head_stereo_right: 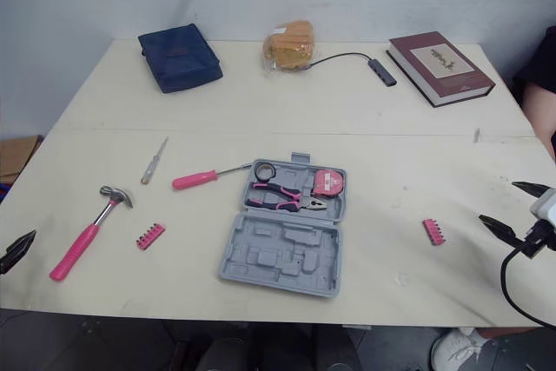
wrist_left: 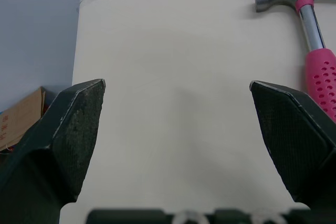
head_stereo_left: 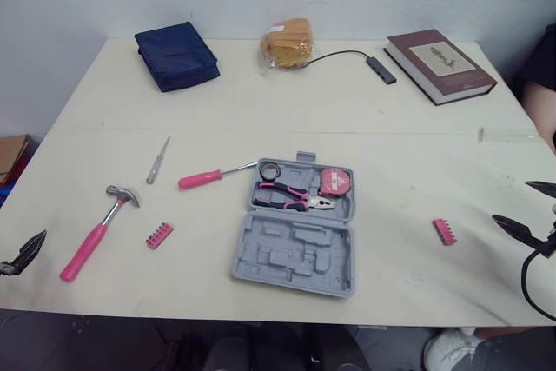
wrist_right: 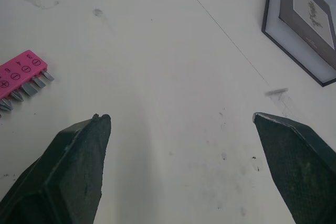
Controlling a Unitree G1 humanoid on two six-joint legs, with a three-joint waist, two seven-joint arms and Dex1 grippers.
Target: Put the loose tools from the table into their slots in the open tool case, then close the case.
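Observation:
The grey tool case (head_stereo_left: 295,241) lies open at the table's middle, with pink pliers (head_stereo_left: 295,198), a pink tape measure (head_stereo_left: 335,182) and a tape roll (head_stereo_left: 269,169) in its far half. Left of it lie a pink screwdriver (head_stereo_left: 213,177), a slim clear-handled screwdriver (head_stereo_left: 157,161), a pink-handled hammer (head_stereo_left: 95,234) and a pink bit holder (head_stereo_left: 160,235). Another pink bit holder (head_stereo_left: 445,231) lies to the case's right. My left gripper (wrist_left: 176,124) hangs open at the table's left front edge, left of the hammer. Past the right bit holder, my right gripper (head_stereo_left: 526,207) is open and holds nothing.
Along the back of the table sit a navy pouch (head_stereo_left: 176,56), a bagged bread roll (head_stereo_left: 287,43), a cabled USB hub (head_stereo_left: 380,69) and a maroon book (head_stereo_left: 440,64). A person's arm (head_stereo_left: 543,93) shows at the right edge. A cardboard box (head_stereo_left: 10,154) stands off the table's left.

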